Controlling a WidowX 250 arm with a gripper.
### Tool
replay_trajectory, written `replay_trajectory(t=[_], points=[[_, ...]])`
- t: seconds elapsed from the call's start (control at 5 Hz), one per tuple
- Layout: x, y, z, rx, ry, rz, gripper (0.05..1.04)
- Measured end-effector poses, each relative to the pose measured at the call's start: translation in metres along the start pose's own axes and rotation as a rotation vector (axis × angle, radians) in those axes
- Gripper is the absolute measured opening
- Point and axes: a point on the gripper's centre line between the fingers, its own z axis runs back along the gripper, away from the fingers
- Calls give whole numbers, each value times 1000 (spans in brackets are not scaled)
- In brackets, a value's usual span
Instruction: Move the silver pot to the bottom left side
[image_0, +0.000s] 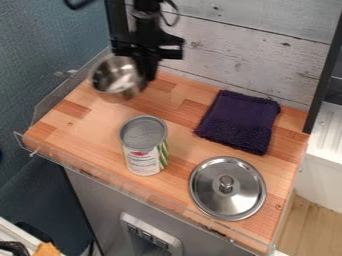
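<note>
My gripper (143, 75) hangs over the back left part of the wooden counter, shut on the right side of the silver pot (115, 79). The pot is slightly blurred, its open top tilted toward the camera. It is near the left edge of the counter, and I cannot tell how far it is above the wood.
A tin can (143, 146) stands upright in the middle left of the wooden counter (90, 131). Right of it lies a steel lid (227, 188), near the front edge. A dark purple cloth (239, 121) lies at the back right. A clear low guard (133, 194) borders the front.
</note>
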Motion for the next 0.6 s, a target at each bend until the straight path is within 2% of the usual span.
replay_trajectory(t=[0.4,0.6], points=[[-45,21,-23,14,76,-36,82],[-51,22,-28,21,71,-38,82]])
